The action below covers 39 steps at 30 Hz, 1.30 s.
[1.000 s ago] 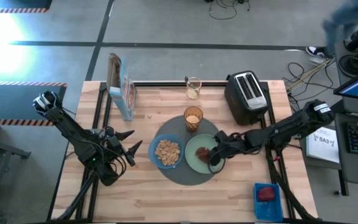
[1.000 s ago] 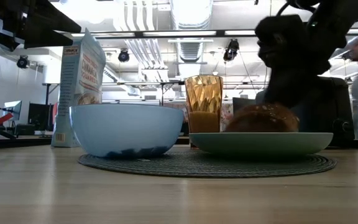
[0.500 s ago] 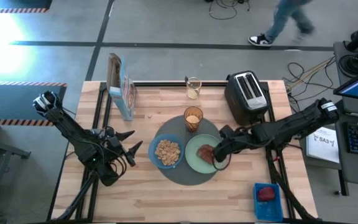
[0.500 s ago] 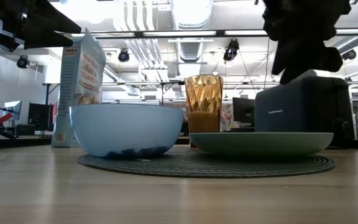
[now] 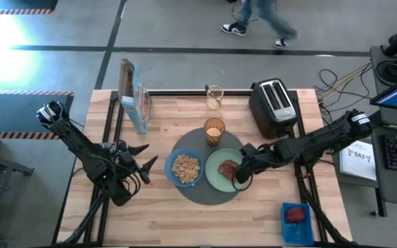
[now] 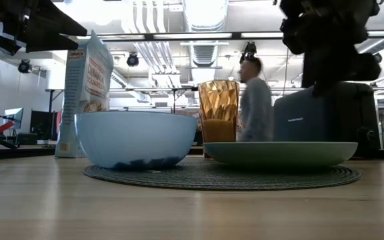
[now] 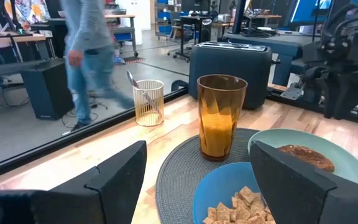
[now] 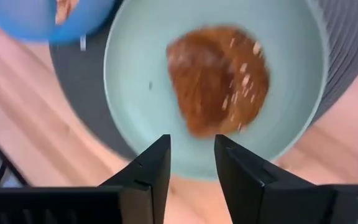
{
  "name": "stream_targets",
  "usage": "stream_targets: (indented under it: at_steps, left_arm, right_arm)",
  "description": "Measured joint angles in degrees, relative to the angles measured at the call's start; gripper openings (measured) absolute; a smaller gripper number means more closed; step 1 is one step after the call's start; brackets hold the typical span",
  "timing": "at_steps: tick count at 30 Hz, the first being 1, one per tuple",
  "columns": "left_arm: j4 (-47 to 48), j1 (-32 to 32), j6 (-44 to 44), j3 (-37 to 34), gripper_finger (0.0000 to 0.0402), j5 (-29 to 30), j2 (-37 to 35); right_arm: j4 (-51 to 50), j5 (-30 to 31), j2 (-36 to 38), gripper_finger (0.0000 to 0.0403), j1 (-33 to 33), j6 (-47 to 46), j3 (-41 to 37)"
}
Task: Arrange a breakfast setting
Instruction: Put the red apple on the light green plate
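A round dark-grey mat (image 5: 209,194) lies at the table's middle. On it rest a blue bowl (image 5: 185,167) of cereal, a pale green plate (image 5: 219,178) with a brown bread slice (image 5: 229,167) lying flat, and a glass of orange drink (image 5: 214,131) at the mat's far edge. My right gripper (image 5: 240,172) hovers open over the plate's right part, just above the bread (image 8: 219,78). My left gripper (image 5: 141,163) is open and empty, left of the bowl. A pale utensil stands in a small wire cup (image 5: 214,96) at the far edge.
A black toaster (image 5: 274,107) stands at the far right and a blue cereal box (image 5: 135,96) at the far left. A blue tray (image 5: 296,219) with a red item sits at the near right. A person (image 5: 257,17) walks beyond the far edge.
My right gripper has risen from the plate. The bread, which stood up above the plate's rim in the low view, now lies flat on the plate and is hidden behind the rim there.
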<state>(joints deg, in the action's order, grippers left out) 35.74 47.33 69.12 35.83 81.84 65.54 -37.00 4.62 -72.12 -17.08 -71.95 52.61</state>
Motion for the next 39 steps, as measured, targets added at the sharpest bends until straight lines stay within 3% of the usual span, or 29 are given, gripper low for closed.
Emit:
stream_targets:
  at_steps: [6,12,16,26,32,39]
  left_arm:
    - [0.0,0.0,0.5,0.0,0.0270,-0.3,0.0]
    - [3.1,-0.1,0.5,0.0,0.0270,-0.4,0.0]
    - [5.4,-0.2,0.5,0.0,0.0270,-0.4,0.0]
    - [7.5,-0.2,2.2,0.0,0.0270,-0.4,-0.8]
    - [7.7,-0.2,2.2,0.0,0.0270,-0.2,-0.8]
    - [7.4,-0.2,-0.4,0.0,0.0270,0.1,-0.8]
  right_arm:
    - [-2.0,-5.4,0.0,0.0150,-0.6,-4.5,0.7]
    - [-4.0,-11.3,0.0,0.0170,-3.3,-15.4,0.7]
    - [-3.9,-14.3,0.0,0.0169,-7.9,-23.0,0.7]
    - [-4.5,-14.9,0.7,0.0164,-21.4,-41.7,1.3]
    - [-10.7,-15.7,0.7,0.0156,-28.3,-46.1,6.1]
    - [-16.9,-15.6,0.7,0.0143,-31.8,-37.5,8.7]
